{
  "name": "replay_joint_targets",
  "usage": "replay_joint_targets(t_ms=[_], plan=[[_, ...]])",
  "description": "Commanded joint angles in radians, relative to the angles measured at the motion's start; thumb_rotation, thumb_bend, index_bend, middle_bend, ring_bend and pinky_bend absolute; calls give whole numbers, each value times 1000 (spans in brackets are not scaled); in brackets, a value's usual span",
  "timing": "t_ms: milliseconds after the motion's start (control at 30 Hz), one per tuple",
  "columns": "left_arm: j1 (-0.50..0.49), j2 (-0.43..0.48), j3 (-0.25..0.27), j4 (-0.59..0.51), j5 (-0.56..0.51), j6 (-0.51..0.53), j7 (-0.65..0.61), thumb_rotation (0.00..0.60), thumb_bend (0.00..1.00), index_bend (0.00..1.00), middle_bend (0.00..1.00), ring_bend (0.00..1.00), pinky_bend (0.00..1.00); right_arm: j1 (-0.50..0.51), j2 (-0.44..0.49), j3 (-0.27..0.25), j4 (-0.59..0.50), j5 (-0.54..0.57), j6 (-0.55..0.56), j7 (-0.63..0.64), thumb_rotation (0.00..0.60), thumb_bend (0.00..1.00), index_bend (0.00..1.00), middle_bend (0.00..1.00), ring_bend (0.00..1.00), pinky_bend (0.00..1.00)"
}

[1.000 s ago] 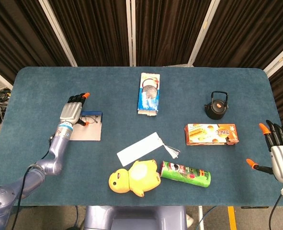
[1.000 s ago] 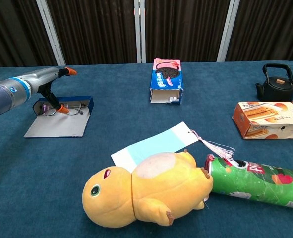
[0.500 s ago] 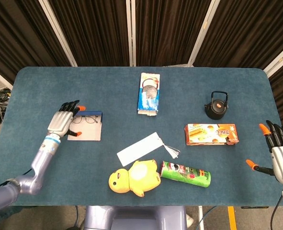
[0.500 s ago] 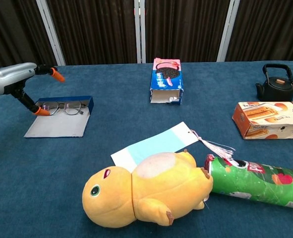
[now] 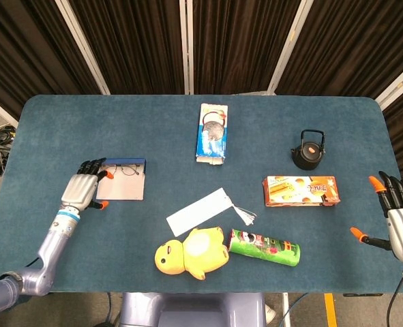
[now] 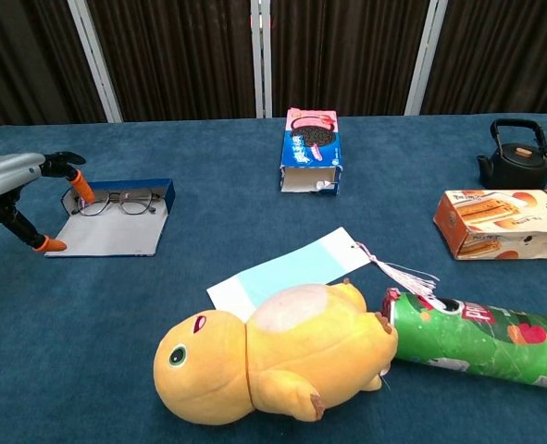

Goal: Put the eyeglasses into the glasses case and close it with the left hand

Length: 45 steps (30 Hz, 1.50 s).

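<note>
The eyeglasses already lie in the open glasses case near the table's left edge; closing remains. The left hand is beside it, fingers apart and empty.

Bright even overhead light, sharp, faint shadows

Both hands empty, fingers apart.
The left hand hovers low at the left, palm seemingly down; the right hand is raised at the far right, fingers spread.
</note>
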Motion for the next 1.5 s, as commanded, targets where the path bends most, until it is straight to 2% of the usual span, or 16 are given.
replay_joint_targets(t_ms=[33,500,1267,1500], plan=[[-8,-38,1,39,10,-7,-8,600,187,319,0,0,0,1,0,1,2,2,-2,2,600,0,0,0,0,0],[-22,-161,-7,229,39,-24,-68,600,187,309,0,0,0,5,-5,1,9,10,-13,-2,600,0,0,0,0,0],[-30,-202,-16,294,58,-51,-90,600,188,298,0,0,0,6,-6,2,12,15,-15,-2,600,0,0,0,0,0],[-32,-205,-17,304,63,-59,-98,600,337,299,0,0,0,7,-7,2,12,17,-16,-2,600,0,0,0,0,0]])
